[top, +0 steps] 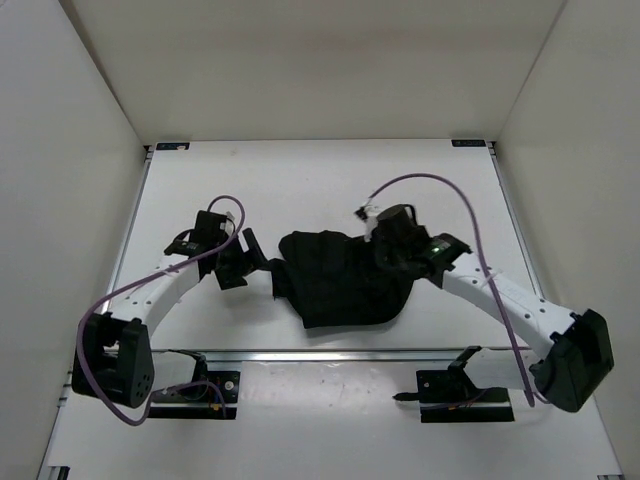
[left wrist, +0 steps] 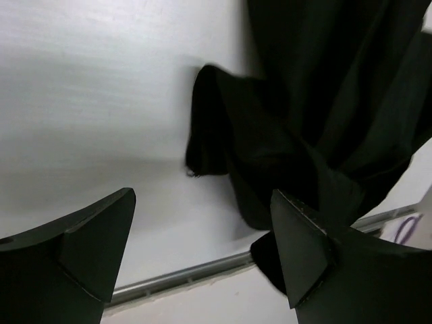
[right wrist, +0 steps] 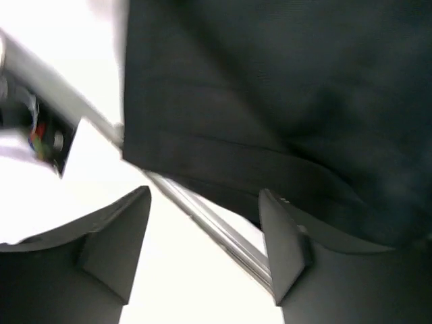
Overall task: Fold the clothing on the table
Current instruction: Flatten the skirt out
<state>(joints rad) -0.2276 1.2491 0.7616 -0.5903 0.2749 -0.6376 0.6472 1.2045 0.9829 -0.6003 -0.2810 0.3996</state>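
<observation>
1. We see two arms built of smooth white tubular shells: the left arm [top: 165, 285] and the right arm [top: 510, 305].
2. We note a blocky black joint housing at each base, left [top: 115, 365] and right [top: 575, 360].
3. We find a thin purple cable looping along the left arm [top: 130, 288] and another arching over the right arm [top: 425, 177].
4. We spot a small green light [top: 437, 243] on the right arm's black wrist.
5. We see matte black, wedge-shaped fingers on the left end effector [left wrist: 202, 196] and the right end effector [right wrist: 204, 194].

One garment [top: 335, 285], one table [top: 300, 180], two arms [top: 165, 285] [top: 500, 298]
</observation>
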